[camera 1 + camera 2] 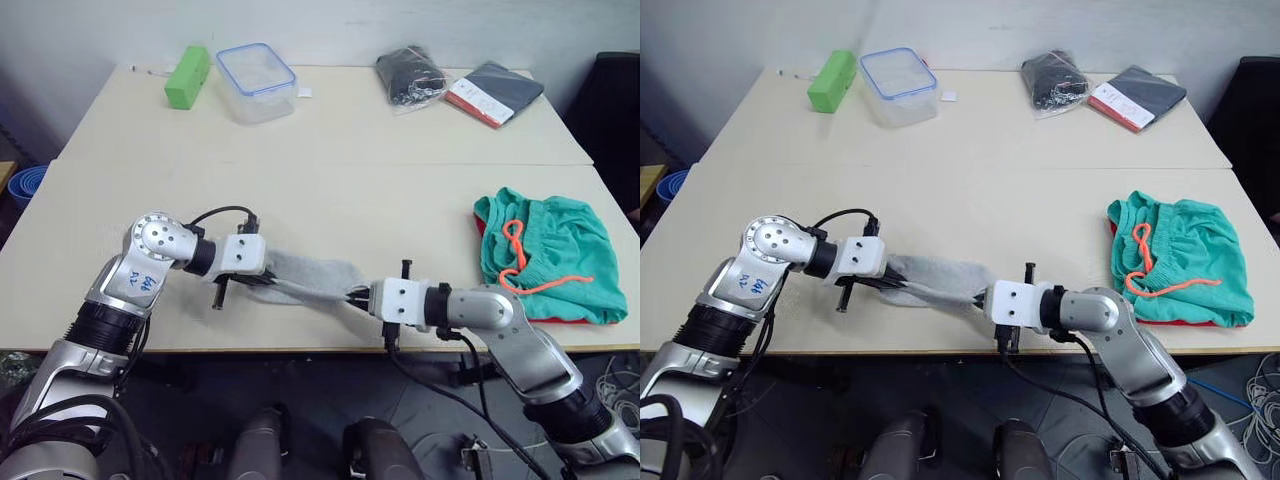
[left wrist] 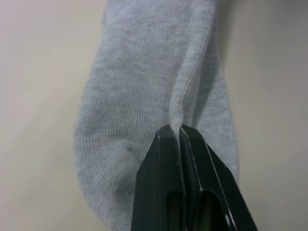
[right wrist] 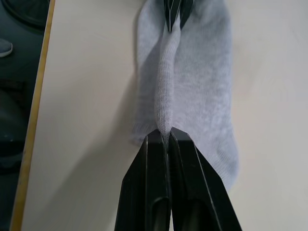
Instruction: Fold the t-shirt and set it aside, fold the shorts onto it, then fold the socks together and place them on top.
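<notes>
Left eye view: your t-shirt (image 1: 548,320) hides under the shorts (image 1: 545,255) at 3 o'clock; left gripper (image 1: 262,283) and right gripper (image 1: 356,296) pinch the socks (image 1: 310,277) taut.

Two arms of silver-grey metal are being shown, each built from rounded joint housings with black ribbed collars between the segments. On the left arm's round elbow cap (image 1: 160,240) a ring of small screws is being displayed, and blue handwritten marks are being carried on the segment below it. Each wrist is being finished with a white boxy block (image 1: 243,254), from which a short black post is protruding. Black cables are being looped over the left wrist and trailed beneath the right forearm (image 1: 520,345). The left gripper (image 2: 180,132) and right gripper (image 3: 167,133) are being formed by glossy black, tapering fingers with hollow slots.
</notes>
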Robot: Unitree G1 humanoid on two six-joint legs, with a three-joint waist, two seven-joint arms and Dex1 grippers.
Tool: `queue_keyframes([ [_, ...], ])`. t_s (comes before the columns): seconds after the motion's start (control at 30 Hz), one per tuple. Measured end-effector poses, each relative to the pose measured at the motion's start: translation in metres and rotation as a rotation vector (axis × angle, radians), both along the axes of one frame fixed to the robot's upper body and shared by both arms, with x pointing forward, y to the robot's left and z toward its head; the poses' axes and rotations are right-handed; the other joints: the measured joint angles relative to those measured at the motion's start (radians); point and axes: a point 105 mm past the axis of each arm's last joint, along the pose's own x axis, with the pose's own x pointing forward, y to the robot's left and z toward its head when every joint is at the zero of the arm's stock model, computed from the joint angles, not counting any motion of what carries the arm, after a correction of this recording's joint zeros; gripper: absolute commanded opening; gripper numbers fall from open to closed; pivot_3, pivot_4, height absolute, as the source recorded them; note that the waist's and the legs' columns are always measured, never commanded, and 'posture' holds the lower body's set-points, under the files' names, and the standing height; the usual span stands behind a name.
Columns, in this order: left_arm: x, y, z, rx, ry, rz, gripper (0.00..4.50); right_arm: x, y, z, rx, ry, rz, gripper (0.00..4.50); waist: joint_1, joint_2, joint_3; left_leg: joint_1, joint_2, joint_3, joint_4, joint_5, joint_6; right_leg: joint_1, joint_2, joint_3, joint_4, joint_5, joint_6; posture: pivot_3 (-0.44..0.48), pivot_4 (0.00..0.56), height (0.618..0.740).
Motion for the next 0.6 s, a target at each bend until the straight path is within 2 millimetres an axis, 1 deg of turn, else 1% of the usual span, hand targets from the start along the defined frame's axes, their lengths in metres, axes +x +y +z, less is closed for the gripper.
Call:
queue_keyframes([
  [0.07, -0.001, 0.002, 0.005, 0.002, -0.008, 0.003, 0.0, 0.005, 0.001, 0.001, 0.006, -0.005, -0.004, 0.01, 0.0, 0.0, 0.0, 0.0, 0.0, 0.0, 0.0, 0.0, 0.0, 0.0, 0.0, 0.0, 0.0, 0.0, 0.0, 0.0, 0.15, 0.74],
  [0.13, -0.001, 0.007, 0.008, 0.001, -0.011, 0.016, 0.0, 0.008, -0.001, -0.003, 0.004, -0.001, -0.009, 0.01, 0.0, 0.0, 0.0, 0.0, 0.0, 0.0, 0.0, 0.0, 0.0, 0.0, 0.0, 0.0, 0.0, 0.0, 0.0, 0.0, 0.15, 0.74],
  [0.2, -0.004, 0.013, 0.009, 0.023, -0.011, 0.019, 0.0, 0.009, 0.0, -0.006, -0.004, 0.001, -0.002, 0.01, 0.0, 0.0, 0.0, 0.0, 0.0, 0.0, 0.0, 0.0, 0.0, 0.0, 0.0, 0.0, 0.0, 0.0, 0.0, 0.0, 0.15, 0.74],
  [0.27, -0.013, 0.019, 0.006, 0.054, -0.002, 0.01, 0.0, 0.009, 0.001, -0.011, -0.02, 0.004, 0.015, 0.01, -0.002, 0.0, 0.0, 0.0, 0.0, 0.001, -0.001, 0.0, 0.0, 0.0, 0.0, 0.001, 0.0, 0.0, 0.0, 0.0, 0.15, 0.74],
  [0.37, -0.021, 0.018, -0.003, 0.058, 0.038, 0.0, 0.71, 0.008, 0.001, -0.017, -0.034, 0.03, 0.035, 0.7, 0.0, 0.0, 0.0, 0.0, 0.0, 0.001, -0.001, 0.0, 0.0, 0.0, 0.0, 0.001, 0.0, 0.0, 0.0, 0.0, 0.15, 0.74],
  [0.5, -0.027, 0.016, -0.007, 0.029, 0.091, 0.013, 1.95, 0.004, 0.002, -0.017, -0.025, 0.069, 0.062, 2.07, 0.002, 0.0, 0.0, 0.0, 0.0, 0.0, 0.0, 0.0, 0.0, 0.0, 0.0, 0.001, 0.0, 0.0, 0.0, 0.0, 0.15, 0.74],
  [0.53, -0.028, 0.014, -0.006, 0.02, 0.096, 0.01, 2.23, 0.003, 0.002, -0.017, -0.016, 0.085, 0.066, 2.36, 0.002, 0.0, 0.0, 0.0, 0.0, 0.0, 0.0, 0.0, 0.0, 0.0, 0.0, 0.001, 0.0, 0.0, 0.0, 0.0, 0.15, 0.74],
  [0.57, -0.029, 0.014, -0.004, 0.007, 0.103, 0.016, 2.62, 0.002, 0.001, -0.015, -0.003, 0.103, 0.069, 2.8, 0.002, 0.0, 0.0, 0.0, 0.0, 0.0, 0.0, 0.0, 0.0, 0.0, 0.0, 0.001, 0.0, 0.0, 0.0, 0.0, 0.15, 0.74],
  [0.6, -0.029, 0.013, -0.002, -0.008, 0.111, 0.024, 2.91, 0.002, -0.001, -0.012, 0.008, 0.114, 0.068, 3.09, 0.001, 0.0, 0.0, 0.0, 0.0, 0.0, 0.0, 0.0, 0.0, 0.0, 0.0, 0.001, 0.0, 0.0, 0.0, 0.0, 0.15, 0.74],
])
